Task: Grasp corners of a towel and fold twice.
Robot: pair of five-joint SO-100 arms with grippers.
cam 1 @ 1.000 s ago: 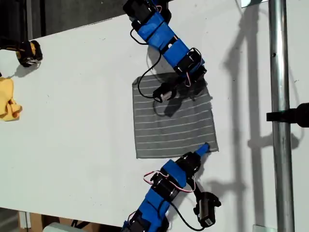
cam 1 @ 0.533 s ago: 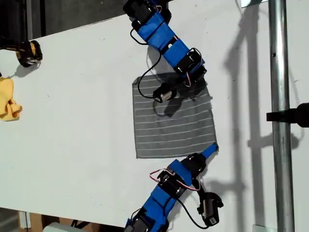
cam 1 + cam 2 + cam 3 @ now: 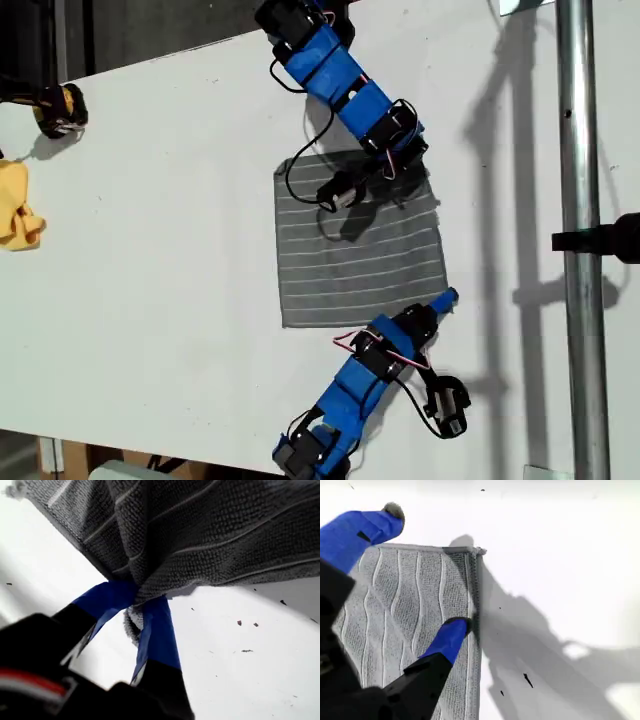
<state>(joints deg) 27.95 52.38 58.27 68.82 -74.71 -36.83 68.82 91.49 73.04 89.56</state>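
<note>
The towel (image 3: 350,250) lies flat on the white surface (image 3: 150,250), slightly toward three o'clock of centre in the exterior view. This is the corner-grasping step, and no fold has been made yet.

My first hand (image 3: 142,600) comes in from the twelve o'clock edge of that view. It is clenched on the towel's one o'clock corner. The first wrist view shows grey cloth bunched between the two blue fingers, with the fabric rising away from the surface there.

My second hand (image 3: 422,572) reaches in from six o'clock and sits over the towel's five o'clock corner (image 3: 477,551). It is spread apart and grasping nothing. One finger (image 3: 451,637) rests on the cloth just inside the edge, while the other is raised above the stripes. That corner lies flat.

Judging from this, the next move falls to my second hand. It should work its lower finger under the towel's edge and clench on the corner. With both corners held, the two hands should lift together and carry that edge across toward the nine o'clock edge. They should keep pace with each other so the cloth does not skew.
</note>
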